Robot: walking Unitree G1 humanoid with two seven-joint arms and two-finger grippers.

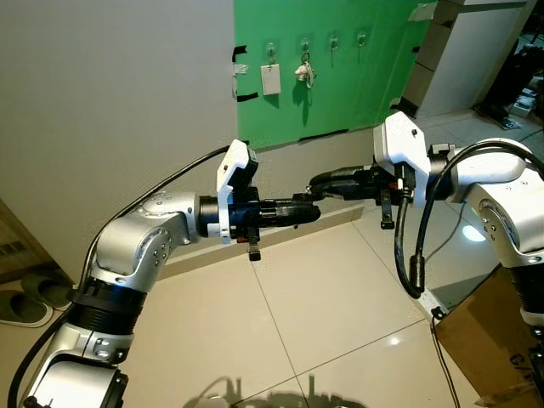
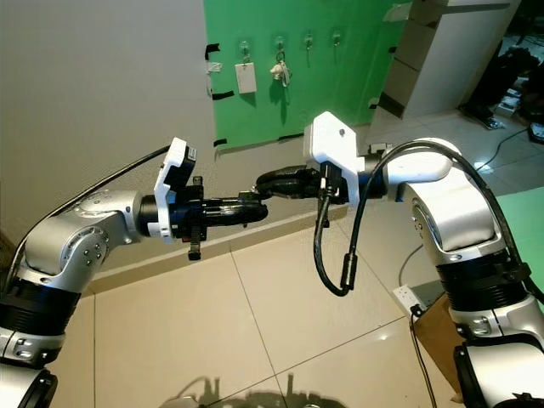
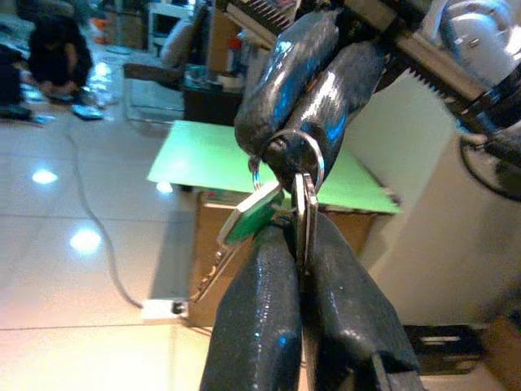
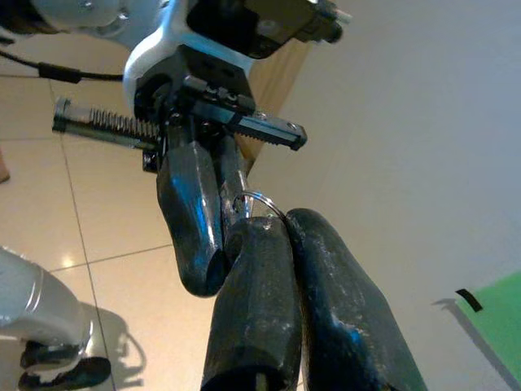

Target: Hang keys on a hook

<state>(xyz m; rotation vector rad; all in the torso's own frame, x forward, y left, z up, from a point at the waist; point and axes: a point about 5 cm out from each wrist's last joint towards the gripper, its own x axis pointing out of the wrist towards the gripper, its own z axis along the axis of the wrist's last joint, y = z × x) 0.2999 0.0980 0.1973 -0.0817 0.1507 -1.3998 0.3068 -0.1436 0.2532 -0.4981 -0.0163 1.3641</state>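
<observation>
Both silver arms are seen raised in front of the robot, their black fingertips meeting tip to tip above the beige tiled floor (image 1: 323, 314). At that meeting point the keys (image 3: 281, 213) are found: a metal ring with a green tag and silver keys dangling from it. The left gripper (image 3: 299, 244) is pressed together on the hanging keys just under the ring, as the left wrist view shows. The right gripper (image 4: 281, 232) is likewise pressed together, with the ring caught at its fingertips. The keys are thus held by both grippers at once, well short of the green panel (image 1: 340, 93) on the wall behind.

On that green panel a row of small clear hooks (image 1: 333, 38) is mounted near its upper edge. From one hook a white card (image 1: 270, 79) is hung, and from the hook beside it a small pale bunch (image 1: 304, 72) is hung; its make-up cannot be told. Below and to the robot's right of the panel, a brown cardboard box (image 1: 489, 340) is seen on the floor beside the right arm.
</observation>
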